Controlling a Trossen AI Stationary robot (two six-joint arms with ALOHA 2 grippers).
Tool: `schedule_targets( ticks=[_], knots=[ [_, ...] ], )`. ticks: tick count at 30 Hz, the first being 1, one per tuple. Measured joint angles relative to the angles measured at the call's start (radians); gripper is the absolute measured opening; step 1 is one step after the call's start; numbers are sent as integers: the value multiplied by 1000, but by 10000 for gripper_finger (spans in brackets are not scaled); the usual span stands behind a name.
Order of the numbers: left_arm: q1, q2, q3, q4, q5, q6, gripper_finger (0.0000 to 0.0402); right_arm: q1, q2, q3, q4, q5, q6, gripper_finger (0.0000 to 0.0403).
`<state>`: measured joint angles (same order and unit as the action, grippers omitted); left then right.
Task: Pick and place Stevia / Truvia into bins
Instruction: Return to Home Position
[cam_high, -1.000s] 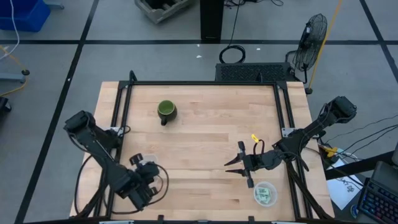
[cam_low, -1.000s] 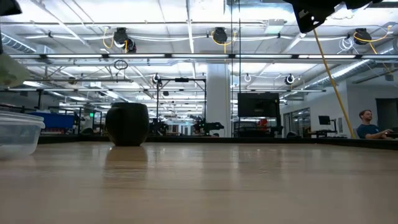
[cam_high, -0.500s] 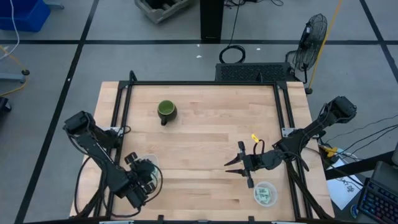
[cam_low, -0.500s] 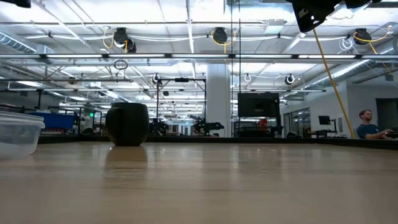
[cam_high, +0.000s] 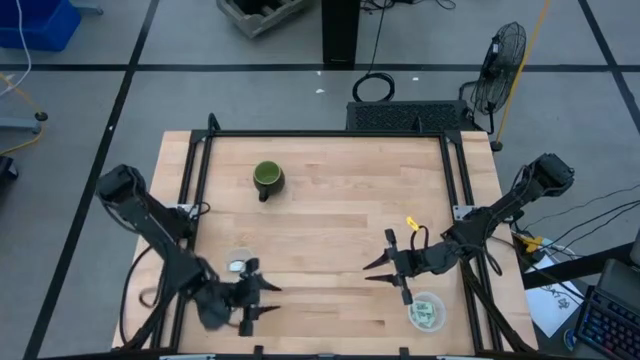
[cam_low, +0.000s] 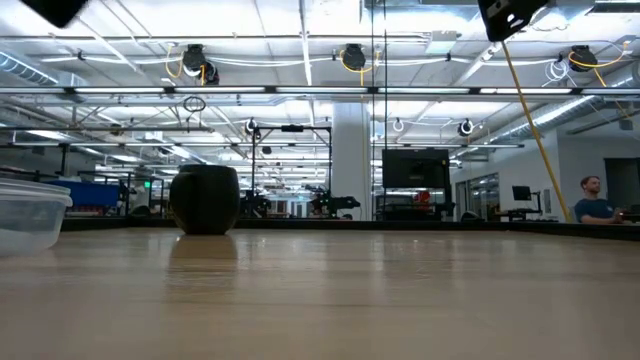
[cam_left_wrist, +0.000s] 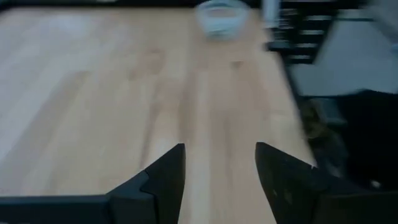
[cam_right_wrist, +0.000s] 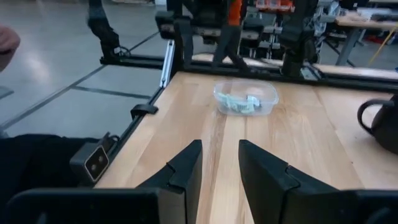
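Left tool (cam_high: 260, 300) and right tool (cam_high: 371, 270) hover, fingers spread.

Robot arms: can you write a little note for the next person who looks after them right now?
Left gripper: jaws open, empty, beside the left bin.
Right gripper: jaws open, empty, beside the right bin.
Stevia packets lie inside both bins; none seen loose on the table.
Done: not yet, the left arm is still working.
Left: the rest of the job, then probably parking both arms at home.
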<state>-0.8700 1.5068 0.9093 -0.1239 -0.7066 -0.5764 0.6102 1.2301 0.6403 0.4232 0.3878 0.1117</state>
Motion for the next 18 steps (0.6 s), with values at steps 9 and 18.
schedule_targets(
  ticks=[9,18],
  knots=[
    [53,-293,-387,456,-39,214,171,27,0,0,-63,2,28,100],
    [85,-605,-712,711,190,379,148,27,-95,-22,-181,3,99,100]
  ],
)
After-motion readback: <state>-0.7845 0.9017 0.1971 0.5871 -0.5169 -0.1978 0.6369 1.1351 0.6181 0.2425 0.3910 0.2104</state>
